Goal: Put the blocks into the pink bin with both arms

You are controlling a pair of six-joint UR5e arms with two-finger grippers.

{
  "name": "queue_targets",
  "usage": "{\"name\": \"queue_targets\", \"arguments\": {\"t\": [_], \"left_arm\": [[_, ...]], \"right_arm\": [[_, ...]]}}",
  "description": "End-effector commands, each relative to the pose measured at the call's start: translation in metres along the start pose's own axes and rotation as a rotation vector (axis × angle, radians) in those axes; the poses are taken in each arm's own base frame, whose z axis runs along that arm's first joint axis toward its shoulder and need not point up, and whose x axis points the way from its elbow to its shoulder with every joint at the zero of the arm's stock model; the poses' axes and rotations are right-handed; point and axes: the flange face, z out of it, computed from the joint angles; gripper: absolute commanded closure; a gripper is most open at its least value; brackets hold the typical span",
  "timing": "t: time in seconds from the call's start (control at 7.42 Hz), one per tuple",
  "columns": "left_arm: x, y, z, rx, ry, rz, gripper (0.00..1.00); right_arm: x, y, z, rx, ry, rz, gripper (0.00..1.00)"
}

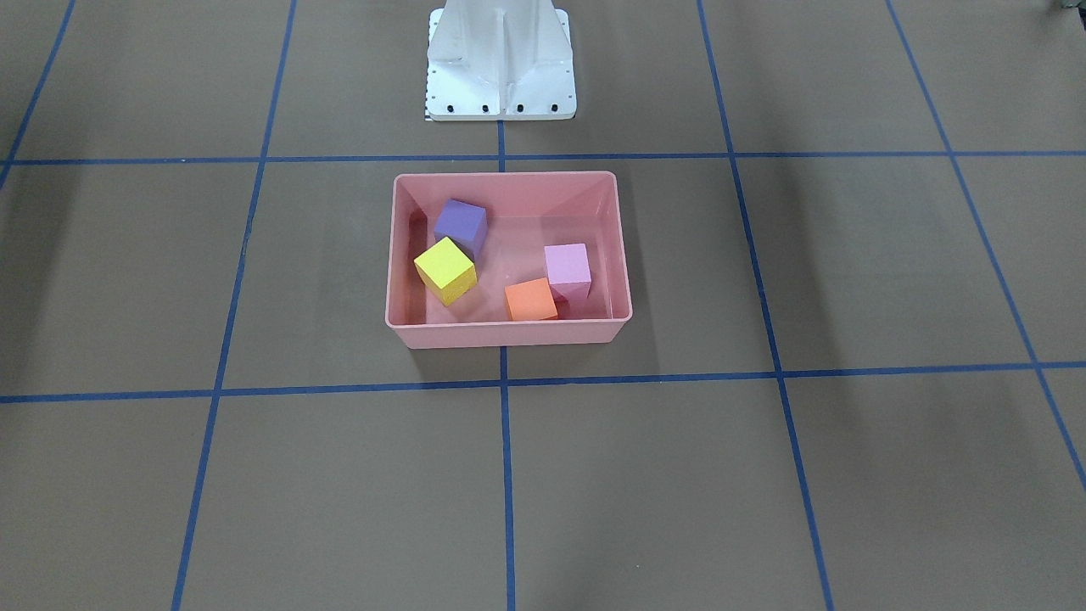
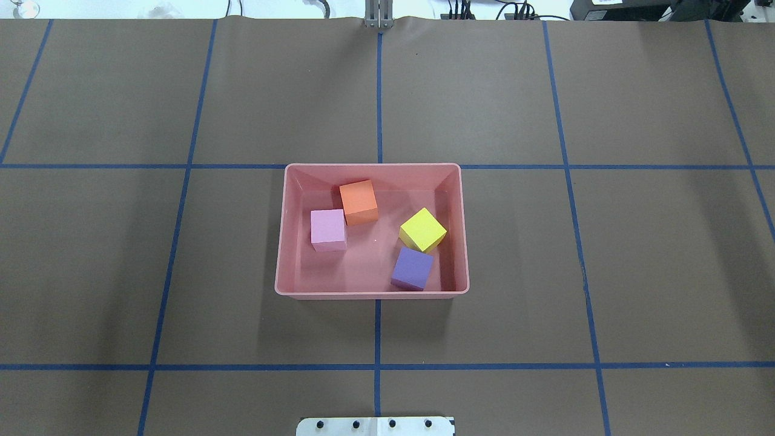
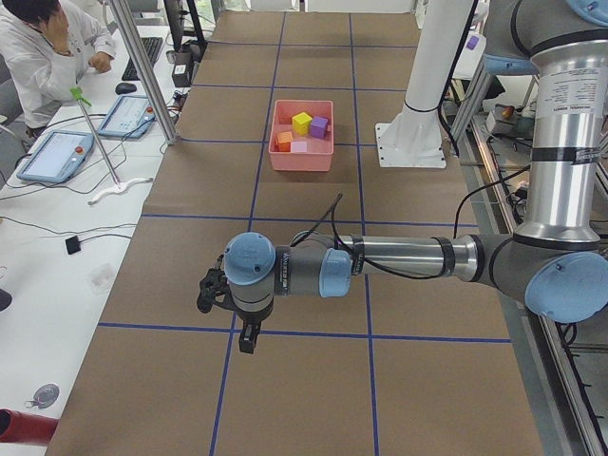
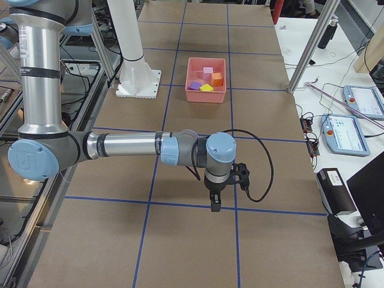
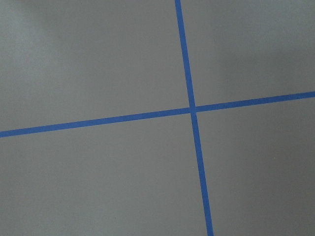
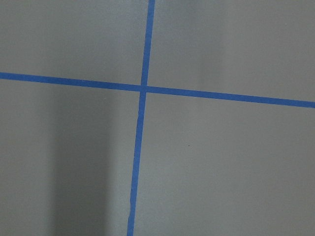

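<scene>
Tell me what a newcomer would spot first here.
The pink bin in the middle of the table holds an orange block, a light pink block, a yellow block and a purple block. The left arm and the right arm stretch out high over the table, far from the bin, at opposite ends.

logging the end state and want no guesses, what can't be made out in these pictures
- Left gripper: seen only in the exterior left view, small; open or shut cannot be told.
- Right gripper: only in the exterior right view; likewise.
- Wrist views: only table paper and blue tape, neither gripper in frame.
- Orange block: front-facing view, its lower part hidden by the near wall of the pink bin.
</scene>
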Motion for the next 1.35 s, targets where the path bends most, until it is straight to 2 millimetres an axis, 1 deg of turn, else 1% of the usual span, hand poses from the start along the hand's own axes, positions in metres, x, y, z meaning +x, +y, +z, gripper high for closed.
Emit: {"name": "queue_targets", "arguments": {"t": [0.0,1.21], "left_arm": [[-0.0002,0.0005,0.0003,-0.001,0.0,-0.001,0.0],[-0.0002,0.0005,0.0003,-0.001,0.0,-0.001,0.0]], "right_arm": [[-0.0003,-0.0005,-0.0005,0.002,0.001,-0.006,0.0],[-0.0004,-0.0004,-0.0004,0.001,-0.001,0.007,0.0]]}}
